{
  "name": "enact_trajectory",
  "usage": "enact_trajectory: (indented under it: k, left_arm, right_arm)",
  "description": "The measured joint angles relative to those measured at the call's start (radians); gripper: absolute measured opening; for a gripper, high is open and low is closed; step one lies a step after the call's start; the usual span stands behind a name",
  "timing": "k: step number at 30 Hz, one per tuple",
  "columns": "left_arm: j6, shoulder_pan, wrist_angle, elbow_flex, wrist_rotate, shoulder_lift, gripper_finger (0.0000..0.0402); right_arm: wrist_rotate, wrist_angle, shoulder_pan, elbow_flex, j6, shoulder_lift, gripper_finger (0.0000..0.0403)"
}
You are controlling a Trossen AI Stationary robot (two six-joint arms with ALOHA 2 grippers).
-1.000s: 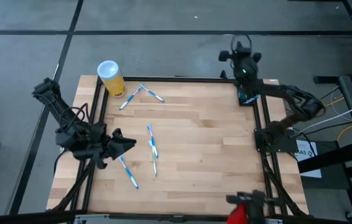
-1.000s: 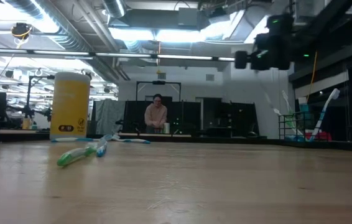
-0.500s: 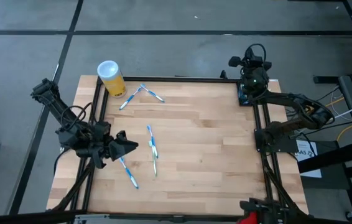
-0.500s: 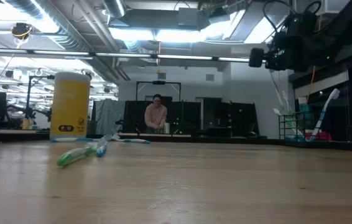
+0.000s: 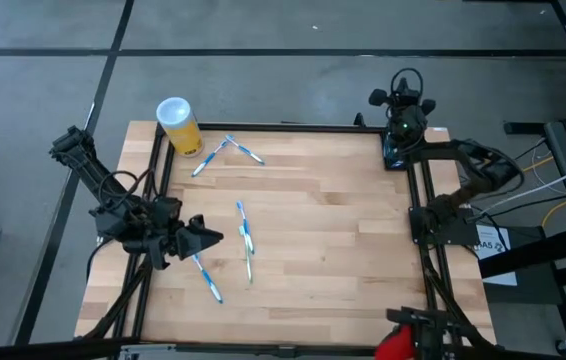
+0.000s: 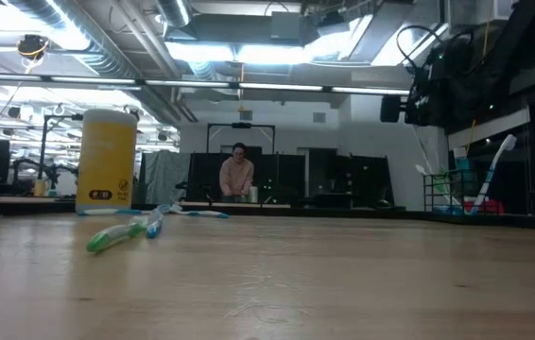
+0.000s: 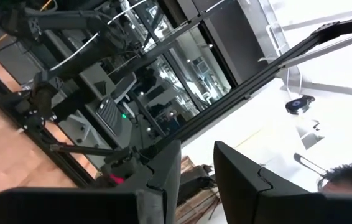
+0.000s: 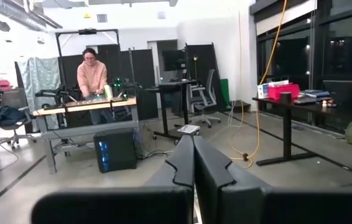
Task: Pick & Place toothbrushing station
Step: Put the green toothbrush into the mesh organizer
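The toothbrushing station [image 5: 397, 156] is a small black box at the table's far right corner, partly under my right arm. In the low view it [image 6: 453, 198] stands on the table's right with a white toothbrush [image 6: 491, 170] sticking up out of it. My right gripper [image 5: 401, 94] is shut and empty, raised high above that corner and pointing level past the far edge; its wrist view [image 8: 193, 167] shows only the room. My left gripper [image 5: 206, 238] is open and empty [image 7: 196, 180], high over the table's left part.
A yellow cup with a white lid [image 5: 178, 124] stands at the far left corner. Several loose toothbrushes lie on the wood: two crossed [image 5: 227, 151] near the cup, others mid-table [image 5: 245, 236]. A person [image 6: 237, 176] stands in the room behind. Bare wood [image 5: 343, 250] lies on the right half.
My right gripper, raised and shut, has gone a little toward the table's right edge above the far right corner and has come down a little. Nothing on the table has moved.
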Motion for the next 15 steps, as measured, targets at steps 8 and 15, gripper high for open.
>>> enact_trajectory:
  k: [8,15]
  left_arm:
    - [-0.022,-0.001,-0.008,0.000,0.009,0.000,0.0090]
    - [-0.027,-0.033,-0.008,0.000,0.023,0.000,0.0090]
  right_arm:
    - [0.060,-0.028,0.040,0.000,0.024,0.068,0.0000]
    - [0.130,-0.217,0.047,-0.002,0.158,0.074,0.0000]
